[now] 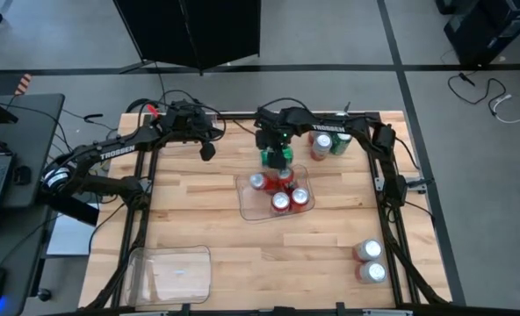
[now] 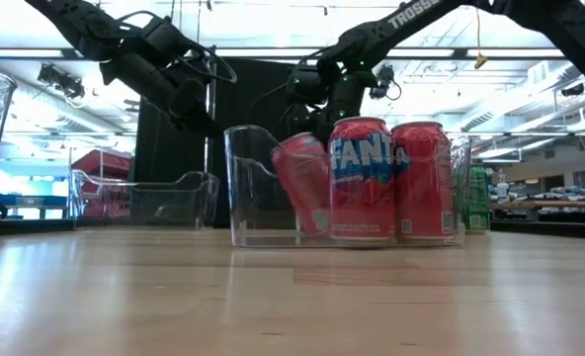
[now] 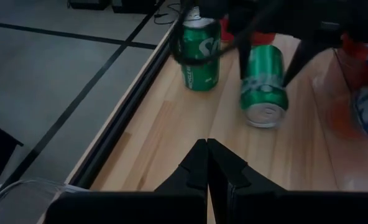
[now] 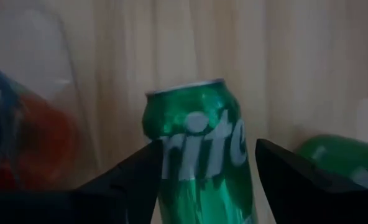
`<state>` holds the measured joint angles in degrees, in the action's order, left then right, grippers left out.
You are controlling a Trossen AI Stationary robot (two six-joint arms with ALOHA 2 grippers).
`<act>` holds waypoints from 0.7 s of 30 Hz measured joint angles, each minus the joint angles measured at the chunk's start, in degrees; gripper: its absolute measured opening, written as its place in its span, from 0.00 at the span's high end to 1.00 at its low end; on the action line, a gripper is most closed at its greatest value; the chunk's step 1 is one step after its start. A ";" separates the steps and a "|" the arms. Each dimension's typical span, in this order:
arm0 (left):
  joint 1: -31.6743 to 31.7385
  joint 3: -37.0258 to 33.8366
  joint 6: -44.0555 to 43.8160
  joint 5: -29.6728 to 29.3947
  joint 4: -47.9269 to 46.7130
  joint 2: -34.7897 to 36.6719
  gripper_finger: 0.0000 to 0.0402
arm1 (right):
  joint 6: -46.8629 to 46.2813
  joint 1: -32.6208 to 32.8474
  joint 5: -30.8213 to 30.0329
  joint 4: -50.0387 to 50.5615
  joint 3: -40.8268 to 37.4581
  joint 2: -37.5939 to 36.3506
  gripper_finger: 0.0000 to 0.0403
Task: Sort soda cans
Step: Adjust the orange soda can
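Left gripper (image 1: 207,151): fingers closed on nothing, hovering at the table's back-left, waiting.

Right gripper (image 1: 276,158): fingers straddling a green can (image 4: 199,149) lying on its side just behind the clear tray (image 1: 244,204) holding four red cans (image 1: 281,202); whether they press it, cannot tell.

Handling: likely a thin, smooth, dentable wall; take mid-body, squeeze lightly.

A red and a green can (image 1: 328,145) stand further right.

1. The clear tray (image 1: 247,200) with red cans (image 1: 280,202) blocks the table's (image 1: 330,254) middle.
2. Cans (image 1: 328,145) crowd the far right corner; two cans (image 1: 369,261) stand near the right edge.
3. An empty tray (image 1: 172,272) fills the near left.
4. Bare wood lies open between them.
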<state>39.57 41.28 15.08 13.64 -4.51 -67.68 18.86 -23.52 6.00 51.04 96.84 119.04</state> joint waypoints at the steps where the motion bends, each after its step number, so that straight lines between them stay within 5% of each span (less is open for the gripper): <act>1: 0.00 0.00 -0.02 0.01 -0.04 0.00 0.99 | -0.59 -0.14 0.04 0.14 0.45 0.00 0.39; 21: 0.00 0.00 -0.27 0.05 -0.72 0.00 0.99 | 5.61 -0.14 0.75 1.03 0.63 2.52 0.33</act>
<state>39.57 41.28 14.81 13.69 -5.23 -67.68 24.46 -23.66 6.75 52.08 97.47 121.57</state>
